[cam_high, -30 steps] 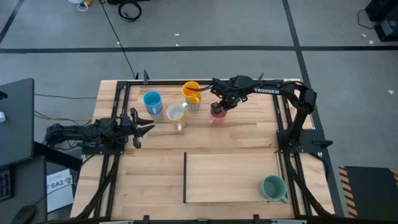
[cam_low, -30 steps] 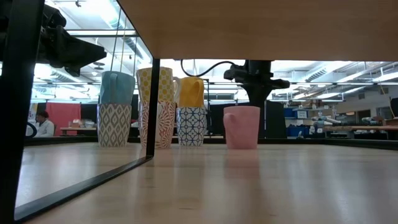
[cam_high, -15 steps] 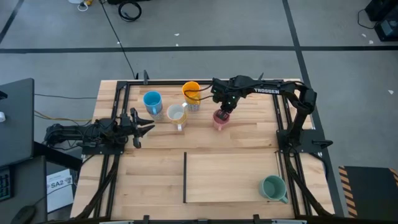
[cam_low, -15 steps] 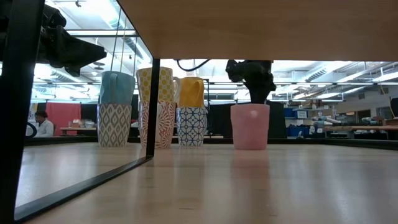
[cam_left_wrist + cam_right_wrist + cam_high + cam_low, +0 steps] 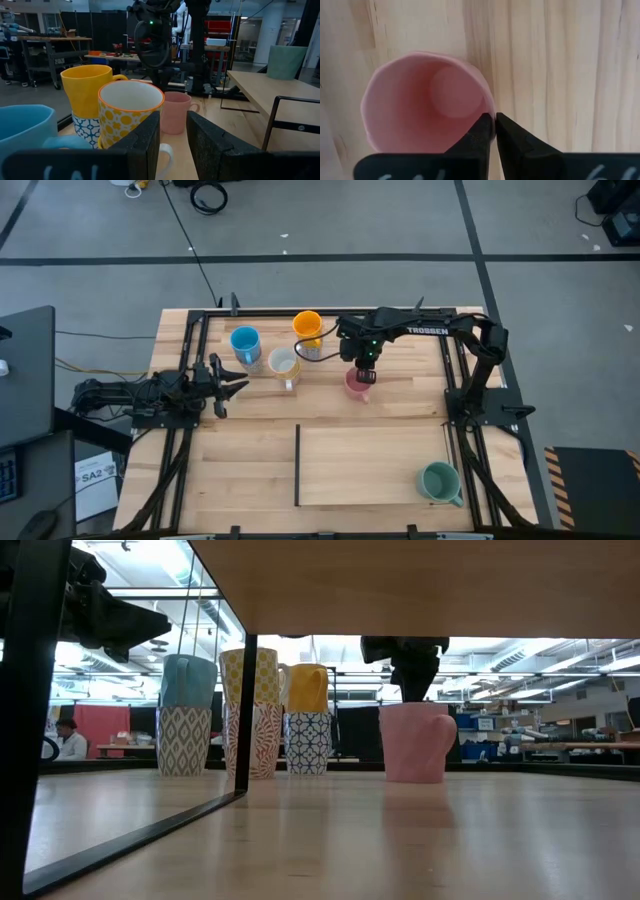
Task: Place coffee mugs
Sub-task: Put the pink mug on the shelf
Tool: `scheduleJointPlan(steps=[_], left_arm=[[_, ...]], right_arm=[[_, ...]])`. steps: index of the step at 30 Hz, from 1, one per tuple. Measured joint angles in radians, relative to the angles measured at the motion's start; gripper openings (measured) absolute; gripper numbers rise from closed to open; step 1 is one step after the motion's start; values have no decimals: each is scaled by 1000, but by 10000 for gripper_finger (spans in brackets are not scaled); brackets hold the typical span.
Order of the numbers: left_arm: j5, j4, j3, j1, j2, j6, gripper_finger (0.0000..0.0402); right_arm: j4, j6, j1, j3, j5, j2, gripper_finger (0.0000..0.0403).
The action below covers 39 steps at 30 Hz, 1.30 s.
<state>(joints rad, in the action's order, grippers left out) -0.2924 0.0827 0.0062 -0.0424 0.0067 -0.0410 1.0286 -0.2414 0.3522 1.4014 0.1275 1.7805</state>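
wooden bench (image 5: 330, 405) in a grey-floored workshop, seen from four cameras. right gripper (image 5: 364, 372) hangs over the pink mug (image 5: 357, 384), near the middle of the bench's far half; the right wrist view shows its fingers (image 5: 485, 131) pinching the mug's rim, one inside and one outside, barely apart. left gripper (image 5: 232, 386) waits beside the left edge, fingers part open and grasping nothing. toward the far edge stand the blue mug (image 5: 245, 342), the orange mug (image 5: 307, 326) and a white mug with a yellow pattern outside (image 5: 284, 364). a green mug (image 5: 440, 480) sits alone at the near right corner, beside a thin black frame (image 5: 298, 465) marking off the near part of the bench.

progress, as a judgement: the pink mug appears to be in transit or just being set down, and the three far mugs remain; where they belong is not evident.

the low view best shows those three (image 5: 253, 675) each stacked on a patterned mug (image 5: 184, 740); the high view barely shows this. only the right wrist view shows the rim grip.
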Motion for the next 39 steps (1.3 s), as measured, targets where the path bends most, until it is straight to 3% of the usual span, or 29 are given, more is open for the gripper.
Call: scheduleJointPlan(steps=[15, 25, 34, 39], left_arm=[[0, 5, 0, 0, 0, 0, 102], [0, 6, 0, 0, 0, 0, 102], [0, 0, 0, 0, 0, 0, 102], [0, 0, 0, 0, 0, 0, 102]], right_arm=[[-2, 33, 0, 0, -1, 1, 106], [-3, 296, 0, 0, -1, 1, 172], [-2, 616, 0, 0, -3, 1, 174], [9, 715, 0, 0, -3, 1, 174]])
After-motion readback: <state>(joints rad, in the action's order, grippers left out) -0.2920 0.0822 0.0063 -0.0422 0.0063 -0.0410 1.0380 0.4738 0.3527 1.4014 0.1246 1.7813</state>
